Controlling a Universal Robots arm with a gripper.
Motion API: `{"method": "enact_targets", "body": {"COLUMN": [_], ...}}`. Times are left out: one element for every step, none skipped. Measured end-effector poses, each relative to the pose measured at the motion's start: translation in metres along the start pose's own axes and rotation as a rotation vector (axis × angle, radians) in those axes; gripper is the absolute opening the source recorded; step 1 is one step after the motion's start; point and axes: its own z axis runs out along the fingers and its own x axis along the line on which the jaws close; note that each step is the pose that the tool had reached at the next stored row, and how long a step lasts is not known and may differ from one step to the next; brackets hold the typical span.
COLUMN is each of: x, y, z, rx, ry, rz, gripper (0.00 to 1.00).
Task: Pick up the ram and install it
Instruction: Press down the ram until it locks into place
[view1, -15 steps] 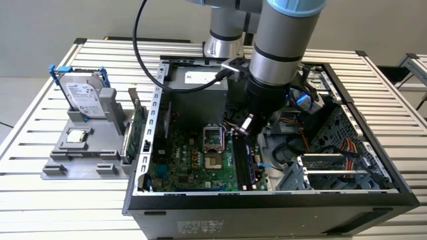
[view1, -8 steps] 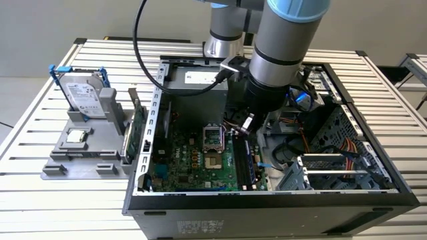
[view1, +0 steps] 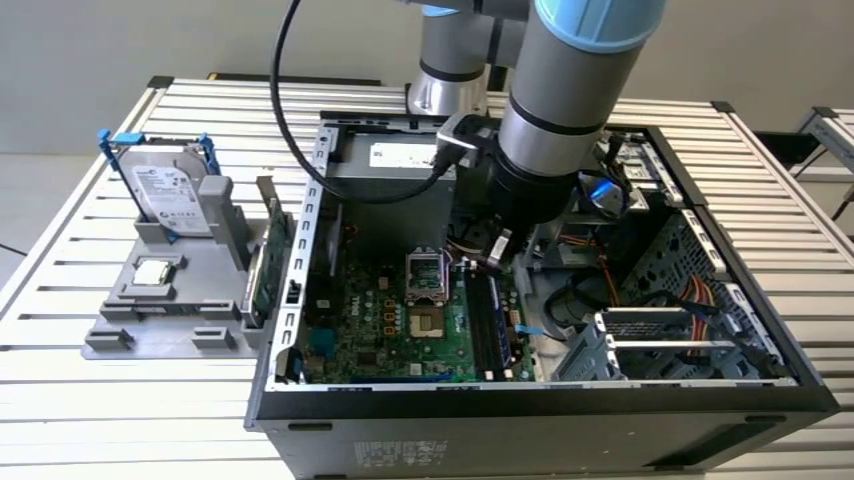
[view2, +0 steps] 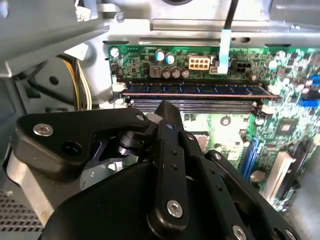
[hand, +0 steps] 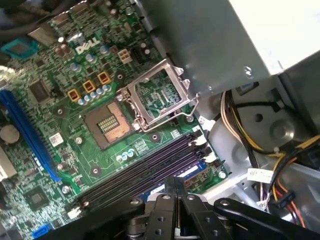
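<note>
While the arm reaches down into the open computer case (view1: 534, 400), the gripper (hand: 172, 187) hangs just above the row of memory slots (hand: 145, 167) near one edge of the board. Its fingers look drawn together to a narrow tip, and I cannot tell that they hold anything. In the second wrist view the ram (view2: 197, 90) already stands on edge in a slot, running across the upper middle of the frame, gold edge down, which suggests it has been set in. The gripper sits over it probably to press it home. Room is tight: the metal power supply box (hand: 200, 45) crowds one end of the slots and cables (hand: 240, 130) lie close beside. On the bench at the exterior view's left, a hard drive (view1: 171, 195) stands in its holder, well apart.
</note>
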Motion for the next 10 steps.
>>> {"method": "enact_targets", "body": {"x": [0.0, 0.0, 0.0, 0.0, 0.0, 0.0, 0.0, 0.0, 0.0, 0.0], "y": [0.0, 0.0, 0.0, 0.0, -0.0001, -0.0001, -0.0001, -0.0001, -0.0001, -0.0001], "z": [0.0003, 0.0006, 0.0009, 0.0012, 0.0015, 0.0018, 0.0021, 0.0024, 0.0027, 0.003], "rx": [-0.0004, -0.0007, -0.0011, -0.0015, -0.0018, -0.0022, -0.0026, -0.003, -0.0034, -0.0038], "ry": [0.0005, 0.0009, 0.0013, 0.0017, 0.0021, 0.0026, 0.0029, 0.0033, 0.0036, 0.004], "rz": [-0.018, -0.035, -0.054, -0.073, -0.092, -0.11, -0.127, -0.145, -0.164, -0.181], "gripper": [0.0, 0.0, 0.0, 0.0, 0.0, 0.0, 0.0, 0.0, 0.0, 0.0]}}
